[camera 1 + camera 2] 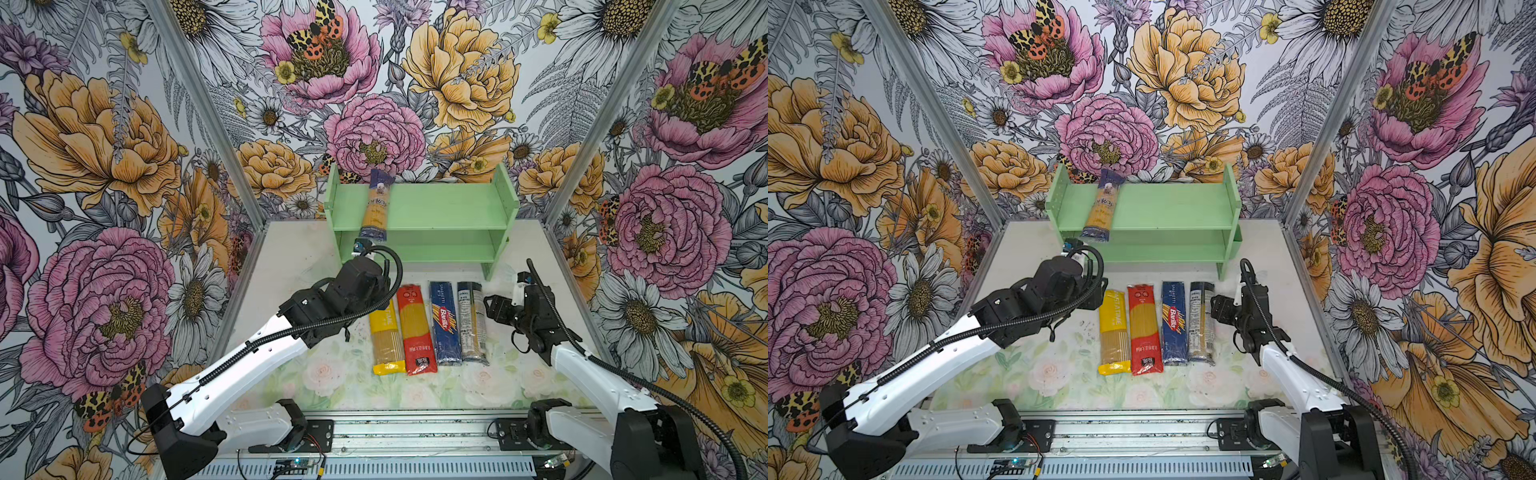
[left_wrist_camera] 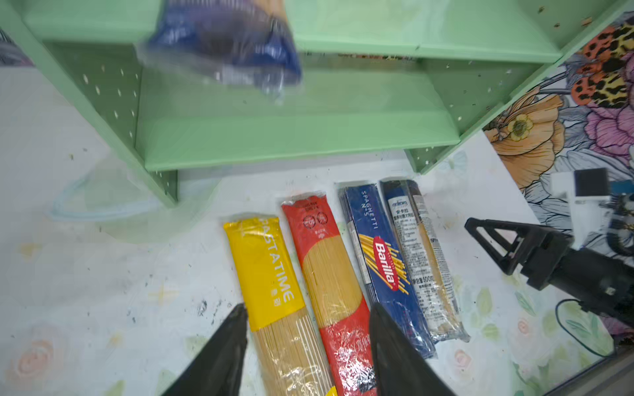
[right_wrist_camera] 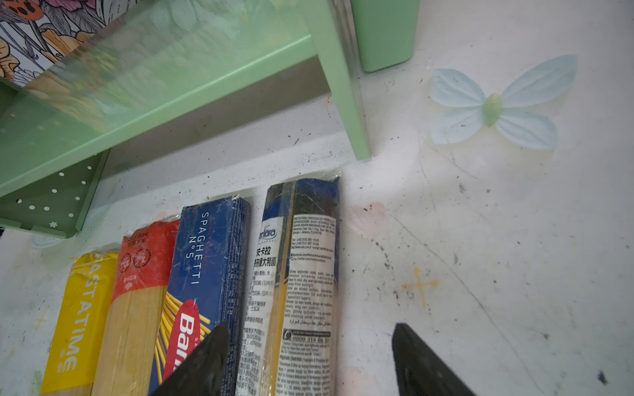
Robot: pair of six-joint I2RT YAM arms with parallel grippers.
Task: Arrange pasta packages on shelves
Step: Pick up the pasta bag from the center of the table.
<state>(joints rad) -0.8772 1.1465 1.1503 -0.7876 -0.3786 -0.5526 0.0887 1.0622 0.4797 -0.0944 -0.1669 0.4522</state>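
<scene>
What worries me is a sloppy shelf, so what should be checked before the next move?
1. Blue-ended packet lies on the top shelf of the rack, but its near end pokes past the front edge: not ok.
2. Whether its far end touches the back wall: cannot tell.
3. Left pincer open, holding nothing: ok.
4. Right pincer open, holding nothing: ok.
5. Yellow packet, red packet, dark blue packet and white-label packet lie side by side on the table, within reach: ok.
6. Free space on the top shelf beside the blue-ended packet: ok.
</scene>
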